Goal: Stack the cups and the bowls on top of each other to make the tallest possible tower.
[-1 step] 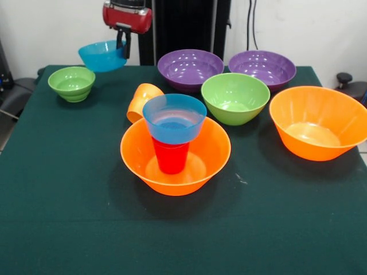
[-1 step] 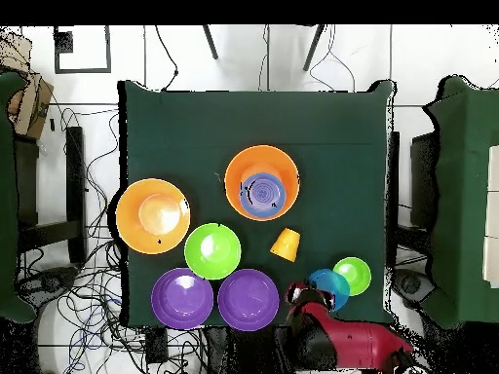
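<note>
The gripper (image 1: 121,44) is pinching the rim of a small blue bowl (image 1: 102,55) and holding it in the air above the far part of the counter (image 1: 63,206), just beside the small green bowl (image 1: 71,83), which is sitting on the green cloth. The tower (image 1: 175,146) is standing near the middle of the counter: a large orange bowl (image 1: 137,157) is serving as its base, a red cup (image 1: 171,156) is standing mouth up inside it, and a second small blue bowl (image 1: 174,118) is resting upright on the cup. An orange cup (image 1: 141,100) is lying on its side just behind the tower. The medium green bowl (image 1: 235,98) is sitting beside it, with two purple bowls (image 1: 190,69) side by side behind it, and the other large orange bowl (image 1: 318,121) is sitting apart at the counter's edge. In the overhead view the held blue bowl (image 2: 329,288) is overlapping the small green one (image 2: 353,276).
</note>
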`<state>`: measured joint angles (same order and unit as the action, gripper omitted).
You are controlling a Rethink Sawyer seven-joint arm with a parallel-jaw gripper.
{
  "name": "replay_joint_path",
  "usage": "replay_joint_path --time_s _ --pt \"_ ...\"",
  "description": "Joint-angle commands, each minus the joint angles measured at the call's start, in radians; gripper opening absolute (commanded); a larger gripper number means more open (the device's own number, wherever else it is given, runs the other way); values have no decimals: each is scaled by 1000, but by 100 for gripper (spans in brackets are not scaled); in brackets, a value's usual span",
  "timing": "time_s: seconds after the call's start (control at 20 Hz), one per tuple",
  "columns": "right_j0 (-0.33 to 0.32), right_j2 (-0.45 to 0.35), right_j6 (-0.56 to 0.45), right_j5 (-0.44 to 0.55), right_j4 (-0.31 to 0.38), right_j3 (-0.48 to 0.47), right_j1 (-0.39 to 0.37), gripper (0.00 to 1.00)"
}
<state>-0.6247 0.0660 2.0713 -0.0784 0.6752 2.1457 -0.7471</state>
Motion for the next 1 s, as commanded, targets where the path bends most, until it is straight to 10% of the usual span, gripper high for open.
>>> replay_joint_path --time_s 0.05,1.0 --pt "-17 -201 25 211 -101 -48 -57 0" --pt "40 -377 -80 503 -242 -178 -96 0"
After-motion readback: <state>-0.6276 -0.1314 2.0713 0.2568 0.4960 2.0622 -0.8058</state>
